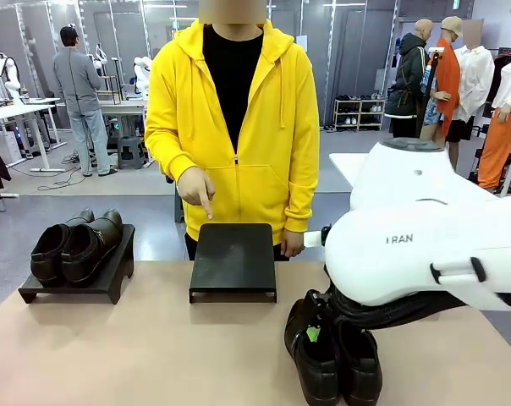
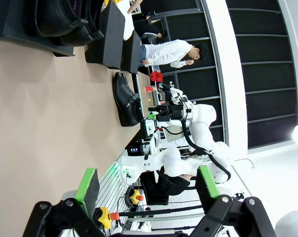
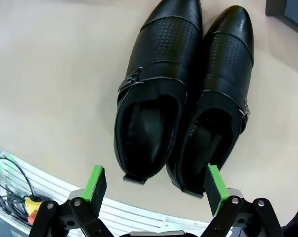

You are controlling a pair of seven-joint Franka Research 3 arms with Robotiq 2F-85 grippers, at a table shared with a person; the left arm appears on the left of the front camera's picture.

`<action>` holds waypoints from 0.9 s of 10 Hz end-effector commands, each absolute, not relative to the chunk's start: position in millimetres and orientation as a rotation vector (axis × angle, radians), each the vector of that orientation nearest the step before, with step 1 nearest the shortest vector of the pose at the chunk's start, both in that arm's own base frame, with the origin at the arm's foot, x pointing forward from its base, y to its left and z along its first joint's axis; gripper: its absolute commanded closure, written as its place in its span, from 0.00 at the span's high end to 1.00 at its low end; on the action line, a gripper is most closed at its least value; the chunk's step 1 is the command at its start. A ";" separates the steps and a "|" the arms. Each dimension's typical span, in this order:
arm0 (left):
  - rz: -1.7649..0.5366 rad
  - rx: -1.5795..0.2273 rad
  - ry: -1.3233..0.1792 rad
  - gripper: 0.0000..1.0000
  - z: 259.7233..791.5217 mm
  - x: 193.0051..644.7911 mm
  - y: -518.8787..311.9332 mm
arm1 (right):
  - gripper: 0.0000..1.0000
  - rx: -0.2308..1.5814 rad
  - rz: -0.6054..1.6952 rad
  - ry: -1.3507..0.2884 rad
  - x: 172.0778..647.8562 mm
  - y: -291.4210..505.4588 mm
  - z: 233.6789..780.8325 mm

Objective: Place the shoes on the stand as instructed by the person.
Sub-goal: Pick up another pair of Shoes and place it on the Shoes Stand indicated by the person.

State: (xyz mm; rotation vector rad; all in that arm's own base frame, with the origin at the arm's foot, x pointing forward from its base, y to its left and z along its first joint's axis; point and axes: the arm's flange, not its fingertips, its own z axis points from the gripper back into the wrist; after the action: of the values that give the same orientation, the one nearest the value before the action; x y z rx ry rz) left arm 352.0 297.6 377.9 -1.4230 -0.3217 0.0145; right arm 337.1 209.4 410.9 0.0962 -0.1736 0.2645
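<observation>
Closest to us is the big white right arm [image 1: 425, 245], bent low over the near right part of the tan desk [image 1: 137, 355]. Over on the left, a pair of black leather shoes [image 1: 74, 244] sits on a low black stand [image 1: 118, 279]. In the middle is a second flat black stand [image 1: 233, 258] with nothing on it. The person in the bright yellow hoodie [image 1: 239, 127] stands behind it and points a finger of one hand [image 1: 195, 188] down at its top. On the right, another pair of black leather shoes with small buckles [image 1: 332, 359] lies side by side on the desk, just under the right arm. The right jaws are spread wide and hold nothing. Their green pads [image 3: 96, 183] hang just behind the two heels, one pad out to each side of the pair. The shoes run long-ways straight away from the jaws, heels near and toes far. I think these shoes go on the middle stand, which is farther across the desk and to their left. The right arm is much the nearer one. The left jaws are wide apart and hold nothing too, over bare desk, well apart from this pair.
</observation>
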 end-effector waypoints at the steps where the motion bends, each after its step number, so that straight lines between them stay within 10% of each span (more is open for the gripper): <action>1: 0.014 -1.419 -0.320 1.00 379.8 348.8 295.4 | 1.00 0.081 0.193 -0.166 332.3 201.9 379.9; 7: 0.014 -1.419 -0.320 1.00 379.8 348.8 295.4 | 1.00 0.055 0.135 -0.072 338.2 193.1 323.7; 8: 0.014 -1.419 -0.320 1.00 379.8 348.8 295.4 | 0.55 0.052 0.146 -0.080 338.7 191.3 323.6; 9: 0.014 -1.419 -0.320 1.00 379.8 348.8 295.4 | 0.41 0.061 0.136 -0.091 338.8 189.0 327.2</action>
State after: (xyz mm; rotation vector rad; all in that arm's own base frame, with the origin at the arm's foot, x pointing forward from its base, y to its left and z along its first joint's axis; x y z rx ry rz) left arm 352.0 297.6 377.9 -1.4230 -0.3219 0.0147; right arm 361.8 201.8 335.2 0.0727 -0.0534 0.1662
